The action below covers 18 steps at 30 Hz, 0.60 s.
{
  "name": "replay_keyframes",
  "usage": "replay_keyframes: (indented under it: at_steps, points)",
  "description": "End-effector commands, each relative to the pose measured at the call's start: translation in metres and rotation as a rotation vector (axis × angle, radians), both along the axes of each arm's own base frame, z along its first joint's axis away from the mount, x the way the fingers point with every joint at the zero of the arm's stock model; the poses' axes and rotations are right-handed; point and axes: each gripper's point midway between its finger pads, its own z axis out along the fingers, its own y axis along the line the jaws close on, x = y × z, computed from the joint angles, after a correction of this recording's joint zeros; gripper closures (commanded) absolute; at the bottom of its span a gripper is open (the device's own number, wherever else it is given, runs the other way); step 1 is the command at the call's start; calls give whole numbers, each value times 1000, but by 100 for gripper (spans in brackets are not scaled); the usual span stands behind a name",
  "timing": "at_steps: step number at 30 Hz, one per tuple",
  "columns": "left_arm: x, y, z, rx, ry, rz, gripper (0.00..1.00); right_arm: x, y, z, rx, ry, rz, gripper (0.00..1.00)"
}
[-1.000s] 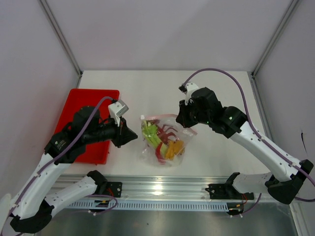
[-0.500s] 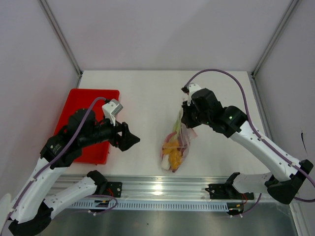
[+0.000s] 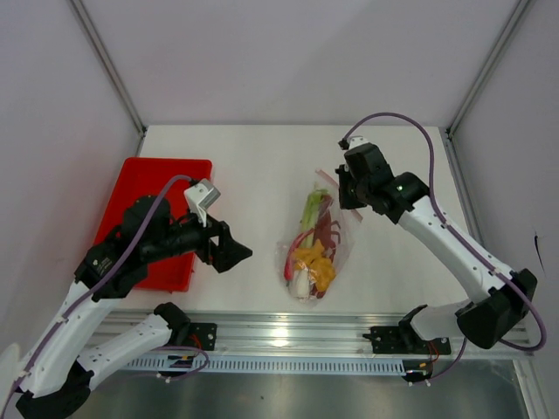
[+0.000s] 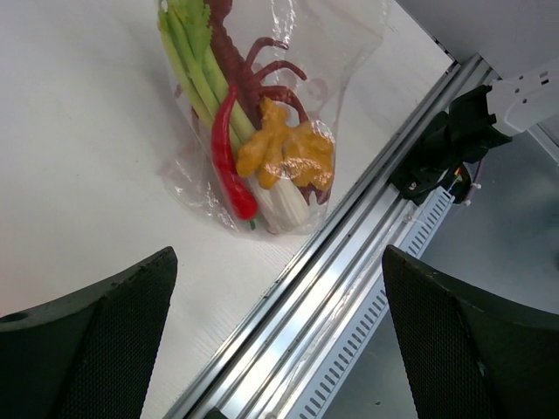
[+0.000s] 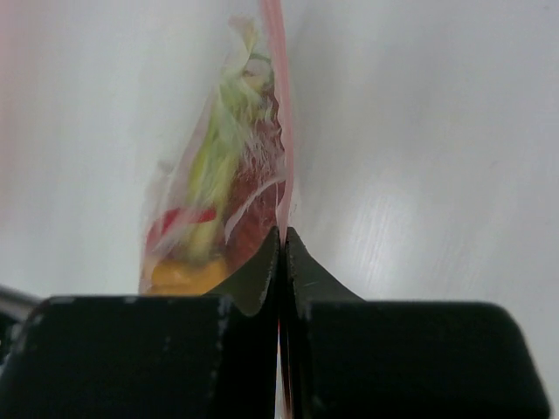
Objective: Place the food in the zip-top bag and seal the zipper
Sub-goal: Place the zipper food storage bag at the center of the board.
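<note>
the right gripper (image 5: 282, 240) is clenched on the zipper (image 5: 278, 105) – its two fingers press flat together with the thin pink-red strip pinched between them. the strip runs on away from the fingertips along the edge of the zip-top bag (image 3: 314, 240). in the top view this gripper sits at the far right end of the bag, and the bag stretches from it toward the near edge of the desk (image 3: 262, 157), with its near end lying on the white surface.

the food is inside the bag, bunched toward that near end: a red crab (image 4: 253, 65), light green stalks (image 4: 188, 52), a red chili (image 4: 229, 157), yellow-orange pieces (image 4: 288, 153) and the stalks' white base (image 4: 279, 205) at the bottom. whether the mouth is sealed along its whole length cannot be told.

the left gripper (image 4: 278, 257) is released – its fingers are spread wide and hold nothing. it hovers to the left of the bag, apart from it, pointing toward it. behind that arm a red tray (image 3: 166, 175) lies on the left side of the desk. a metal rail (image 3: 288, 327) runs along the near edge, just beyond the bag's near end.
</note>
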Motion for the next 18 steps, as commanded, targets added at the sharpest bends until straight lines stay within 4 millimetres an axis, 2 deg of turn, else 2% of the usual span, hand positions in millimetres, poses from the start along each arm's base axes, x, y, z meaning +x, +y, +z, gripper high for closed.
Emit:
replay_keyframes:
  at_steps: [1,6,9,18]
  points:
    - [-4,-7,6,-50,2,-32,0,39,-22,-8,-94,-67,-133,100]
    - [-5,-8,3,-57,7,-36,1,59,-26,-28,-131,-47,-169,100]
    - [-5,-9,1,-57,12,-40,0,68,-29,-31,-125,-52,-189,96]
    - [-6,-13,-4,-64,26,-57,1,92,-45,-47,-165,-28,-241,68]
